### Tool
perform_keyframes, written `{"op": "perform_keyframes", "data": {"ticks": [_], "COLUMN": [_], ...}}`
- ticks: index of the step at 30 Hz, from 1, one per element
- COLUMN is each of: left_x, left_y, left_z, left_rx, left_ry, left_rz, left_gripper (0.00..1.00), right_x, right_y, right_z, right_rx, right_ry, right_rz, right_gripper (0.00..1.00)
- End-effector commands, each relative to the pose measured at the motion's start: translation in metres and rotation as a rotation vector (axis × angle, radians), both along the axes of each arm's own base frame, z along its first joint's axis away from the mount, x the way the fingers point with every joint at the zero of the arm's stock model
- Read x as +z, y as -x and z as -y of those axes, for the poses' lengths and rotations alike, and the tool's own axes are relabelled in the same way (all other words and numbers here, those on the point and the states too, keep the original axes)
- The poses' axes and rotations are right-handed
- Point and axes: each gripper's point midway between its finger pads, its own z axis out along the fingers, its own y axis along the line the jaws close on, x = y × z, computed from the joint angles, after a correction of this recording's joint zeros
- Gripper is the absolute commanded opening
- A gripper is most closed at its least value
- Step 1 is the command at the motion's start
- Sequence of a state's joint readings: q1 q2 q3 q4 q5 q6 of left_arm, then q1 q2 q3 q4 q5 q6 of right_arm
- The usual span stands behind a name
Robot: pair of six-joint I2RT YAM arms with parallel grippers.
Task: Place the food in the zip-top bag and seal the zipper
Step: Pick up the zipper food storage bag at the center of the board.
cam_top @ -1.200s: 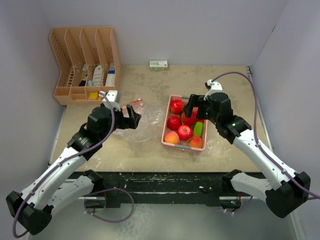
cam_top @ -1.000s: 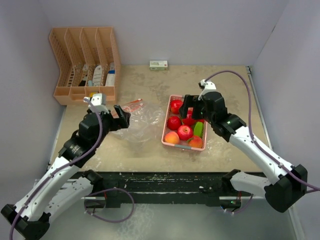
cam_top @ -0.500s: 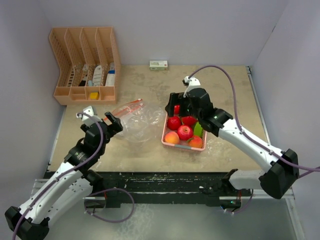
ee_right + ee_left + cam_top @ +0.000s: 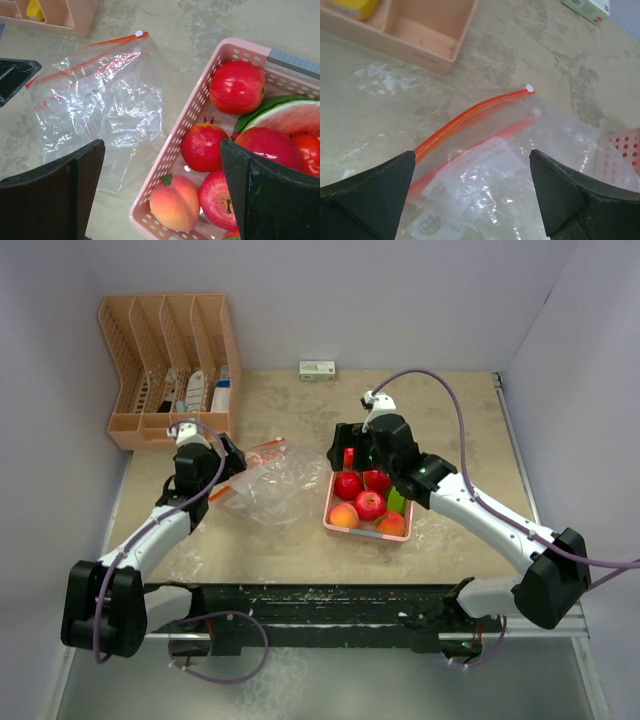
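Toy fruits (image 4: 369,503) heaped in the pink basket (image 4: 362,529), your right claw (image 4: 348,448) spread wide and empty above the basket's far-left corner, zip-top bag (image 4: 272,485) flat just left of the basket, your left claw (image 4: 472,160) parted, empty, at its zipper (image 4: 470,112).

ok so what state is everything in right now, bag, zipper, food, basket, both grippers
food: all in the pink basket, none bagged
pink basket: upright
zip-top bag: lying flat, no food inside
zipper: tracks apart, not sealed
left gripper: open, empty, over the zipper
right gripper: open, empty, over the basket's edge next to the bag
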State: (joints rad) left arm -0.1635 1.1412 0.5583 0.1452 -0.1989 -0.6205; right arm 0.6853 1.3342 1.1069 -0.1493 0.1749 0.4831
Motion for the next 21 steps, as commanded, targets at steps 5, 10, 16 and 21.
{"op": "perform_keyframes", "data": {"ticks": [5, 10, 16, 21], "left_x": [0.043, 0.018, 0.0, -0.012], "left_y": [-0.039, -0.042, -0.043, -0.032], "left_z": [0.048, 0.048, 0.055, 0.067], "left_rx": [-0.362, -0.394, -0.452, -0.519], "left_ry": [-0.109, -0.147, -0.151, -0.096], "left_rz": [0.159, 0.1, 0.029, -0.019], "left_gripper": [0.99, 0.99, 0.99, 0.98], "right_x": [0.025, 0.024, 0.027, 0.027], "right_y": [-0.008, -0.007, -0.004, -0.004], "right_z": [-0.005, -0.003, 0.003, 0.005], "right_rx": [-0.022, -0.025, -0.039, -0.044], "right_ry": [-0.061, -0.058, -0.057, -0.055], "right_rz": [0.071, 0.068, 0.081, 0.082], "right_gripper": [0.99, 0.99, 0.99, 0.99]}}
